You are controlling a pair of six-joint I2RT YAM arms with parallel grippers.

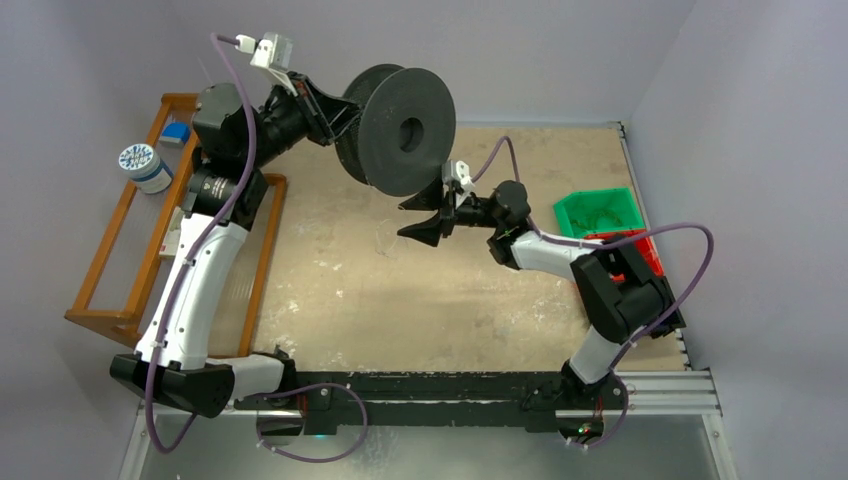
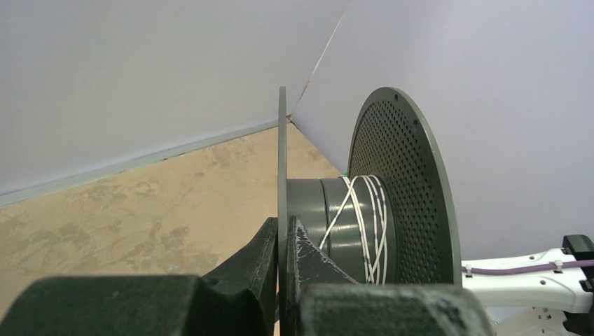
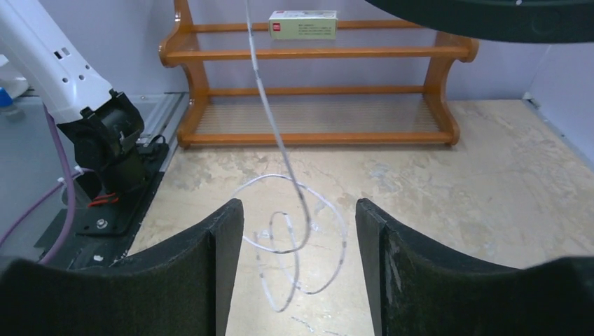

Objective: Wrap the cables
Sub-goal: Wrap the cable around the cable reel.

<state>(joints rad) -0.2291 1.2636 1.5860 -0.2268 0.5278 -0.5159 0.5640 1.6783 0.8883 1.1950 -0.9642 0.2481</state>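
The cable [image 3: 270, 112] is thin and springy. It could swing out from between the right fingers [image 3: 217, 238] if they try to pinch it. Those fingers are apart and hold nothing. Its loose loops in the air near them could knot. The left fingers [image 2: 308, 245] squeeze the rim of the black spool [image 2: 403, 182]. Just past them, a few whitish turns cross messily on the spool's middle and could slip off.

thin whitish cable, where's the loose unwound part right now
In the right wrist view the translucent whitish cable hangs from above and curls into loops in the air above the beige tabletop, framed between the right gripper's open fingers, before the wooden rack.
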